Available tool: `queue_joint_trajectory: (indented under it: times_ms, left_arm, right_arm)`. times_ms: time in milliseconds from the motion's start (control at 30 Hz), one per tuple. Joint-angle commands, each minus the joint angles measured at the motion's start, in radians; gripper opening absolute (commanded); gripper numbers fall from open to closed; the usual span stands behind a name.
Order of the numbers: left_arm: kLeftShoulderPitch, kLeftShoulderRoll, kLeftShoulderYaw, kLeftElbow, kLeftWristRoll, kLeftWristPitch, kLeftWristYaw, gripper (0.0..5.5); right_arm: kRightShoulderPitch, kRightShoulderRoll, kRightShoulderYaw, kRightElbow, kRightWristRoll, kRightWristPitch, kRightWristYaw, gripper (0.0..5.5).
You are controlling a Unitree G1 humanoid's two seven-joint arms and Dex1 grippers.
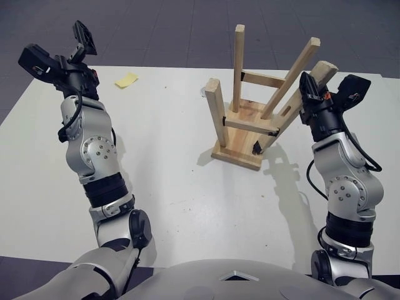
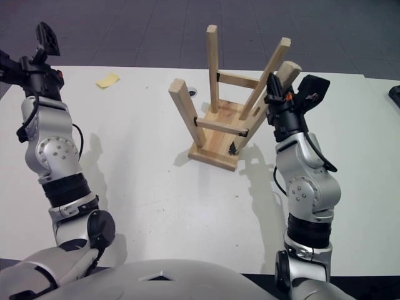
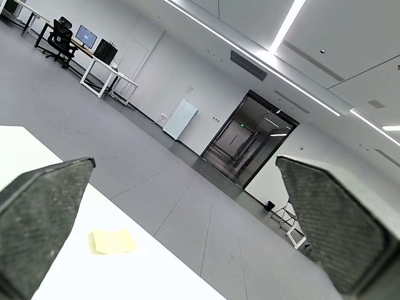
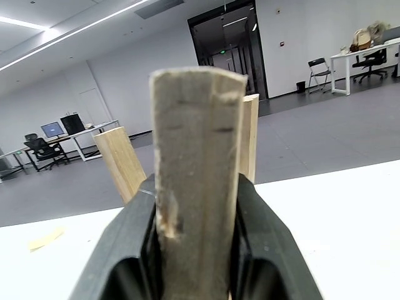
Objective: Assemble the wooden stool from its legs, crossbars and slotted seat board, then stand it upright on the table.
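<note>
The wooden stool (image 1: 250, 125) stands upside down and tilted on the white table (image 1: 169, 181), seat board (image 1: 240, 153) down, its legs pointing up and joined by crossbars (image 1: 250, 125). My right gripper (image 1: 312, 87) is shut on the stool leg (image 4: 197, 187) nearest the table's right side, close to the leg's top end. The leg (image 2: 284, 75) sticks out above the fingers. My left gripper (image 1: 59, 53) is held up over the table's far left corner, open, with nothing between its pads (image 3: 37, 219).
A yellow sticky note (image 1: 126, 79) lies on the table at the far left, near the back edge. Bare table top spreads in front of the stool and between the arms. Grey floor lies beyond the far edge.
</note>
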Motion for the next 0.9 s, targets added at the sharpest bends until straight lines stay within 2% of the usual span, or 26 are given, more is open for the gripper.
queue_joint_trajectory:
  times_ms: [33,400,767,900]
  left_arm:
    - [0.011,-0.043,-0.046,-0.038,0.000,0.032,0.024,5.40]
    - [0.027,-0.176,-0.151,-0.125,0.010,0.116,0.108,5.40]
    - [0.032,-0.217,-0.170,-0.133,0.017,0.150,0.142,5.40]
    - [0.038,-0.219,-0.169,-0.137,0.020,0.152,0.148,5.40]
  right_arm:
    - [0.035,0.022,0.021,0.027,-0.095,0.004,-0.023,1.00]
    - [-0.005,0.090,0.062,0.127,-0.248,-0.098,0.005,1.00]
    - [-0.095,0.127,0.061,0.286,-0.352,-0.227,0.035,1.00]
    - [-0.024,0.124,0.031,0.222,-0.325,-0.214,0.060,1.00]
